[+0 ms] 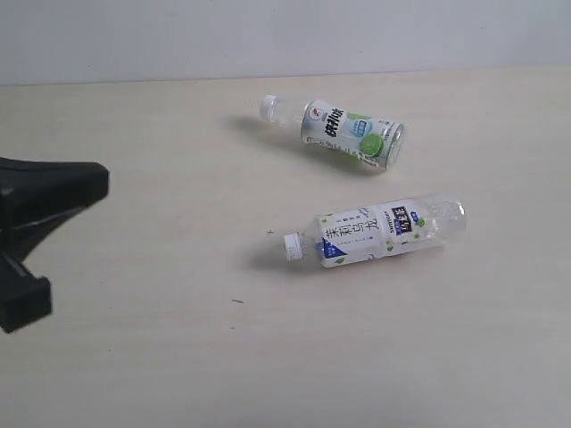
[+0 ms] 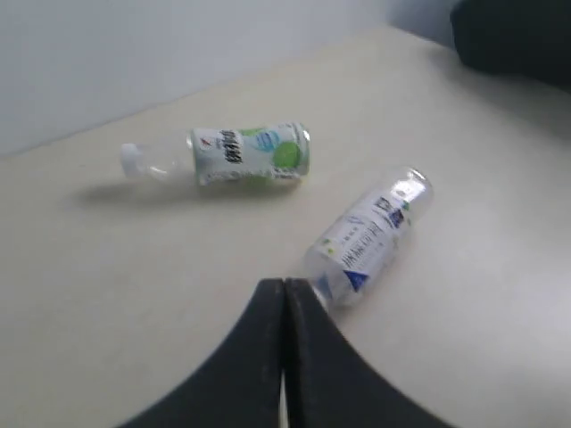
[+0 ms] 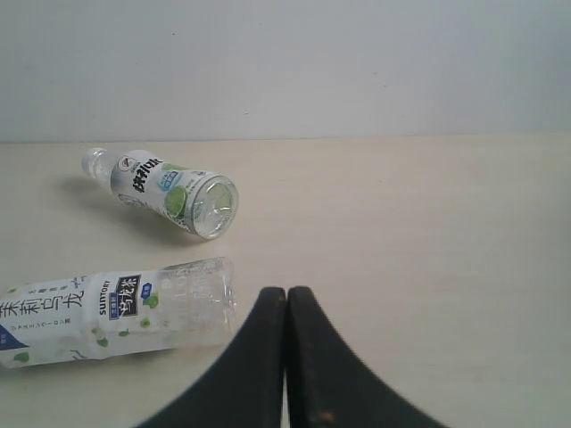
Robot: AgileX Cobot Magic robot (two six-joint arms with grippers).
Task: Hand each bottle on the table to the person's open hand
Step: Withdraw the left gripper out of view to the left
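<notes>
The left gripper (image 2: 284, 287) has its two black fingers pressed together tip to tip, with nothing between them. The right gripper (image 3: 286, 294) is closed and empty in the same way. Both hang over the wide, flat, pale beige table (image 1: 134, 357). In the exterior view only a black part of the left arm (image 1: 40, 192) shows, at the edge and well apart from the bottles.

Nearest both grippers lies the small clear plastic bottle with a white cap and a blue-white label, the blue-white bottle (image 1: 375, 230). It lies on its side, neck end turned toward the left gripper and base toward the right gripper. Beyond it, apart and not touching, lies the small clear plastic bottle with a white cap and a green-lime label, the green-lime bottle (image 1: 343, 129), also on its side. No other bottle and no person's open hand appears in any view.

Handling, as judged: both bottles look empty or nearly so, hence light. The thin walls would dent under a hard squeeze, and the round bodies would roll if nudged. The glossy label film is probably slippery. The best hold is across the labelled mid-body, jaws square to the long axis. The narrow neck gives poor purchase. A closed gripper must first open wider than the body.
</notes>
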